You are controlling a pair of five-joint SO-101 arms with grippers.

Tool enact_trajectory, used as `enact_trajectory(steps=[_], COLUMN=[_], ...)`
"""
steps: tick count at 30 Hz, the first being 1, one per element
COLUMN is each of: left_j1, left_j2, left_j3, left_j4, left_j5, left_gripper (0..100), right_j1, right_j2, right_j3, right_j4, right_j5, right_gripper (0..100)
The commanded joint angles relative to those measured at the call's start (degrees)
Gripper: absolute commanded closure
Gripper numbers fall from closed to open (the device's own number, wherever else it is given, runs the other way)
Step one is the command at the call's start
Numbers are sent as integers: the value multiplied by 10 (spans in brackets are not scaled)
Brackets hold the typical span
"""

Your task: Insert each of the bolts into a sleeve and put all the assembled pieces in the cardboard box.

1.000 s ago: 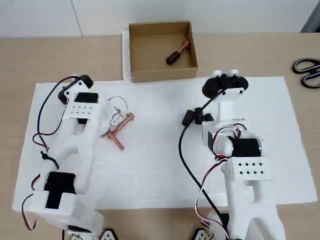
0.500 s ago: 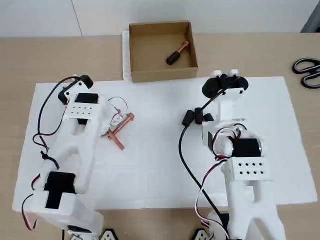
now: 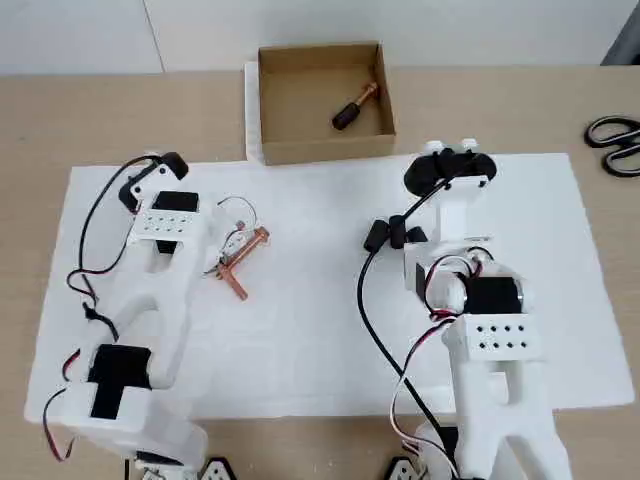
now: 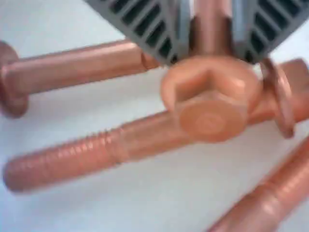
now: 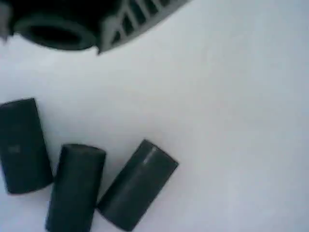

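Note:
My left gripper [image 4: 207, 38] is shut on the shank of a copper bolt [image 4: 207, 104] whose hex head faces the camera. Under it, three more copper bolts [image 4: 72, 63] lie on the white paper. From above, this gripper [image 3: 232, 243] sits over the bolt cluster [image 3: 240, 262] at left centre. My right gripper [image 5: 91, 29] holds a black sleeve [image 5: 53, 31] with its open end showing. Three loose black sleeves [image 5: 135, 191] lie on the paper below it. The cardboard box [image 3: 270, 110] at the back holds one assembled bolt and sleeve [image 3: 353, 105].
White paper [image 3: 300, 340] covers the middle of the wooden table, and both arms stand on it. Scissors [image 3: 615, 140] lie at the far right edge. A black cable [image 3: 365, 300] runs beside the right arm.
The left arm has shifted slightly toward the table's front, with the bolt still in its gripper. The right arm has not moved.

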Motion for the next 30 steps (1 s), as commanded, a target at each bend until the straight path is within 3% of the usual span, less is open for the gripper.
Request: enact_trajectory(steps=[1,8,16,20,24,30], left_j1=[-4,0,1,2,31,100], left_j2=[-4,-10,-10,-10,-10,-43], left_j3=[0,-42,-209,-304,-391,-463], left_j4=[-1,30,176,254,325,335], left_j5=[2,-4,-120,-143,-144,-145], left_gripper=[994,994,994,994,993,994], right_j1=[0,0,-2,-2,-3,-3], right_j2=[-21,-21,-22,-32,-114,-327], right_j3=[-22,-22,-22,-22,-22,-18], right_j4=[0,-1,-3,0,1,54], right_j5=[7,7,8,8,9,19], right_gripper=[995,995,995,995,995,995])
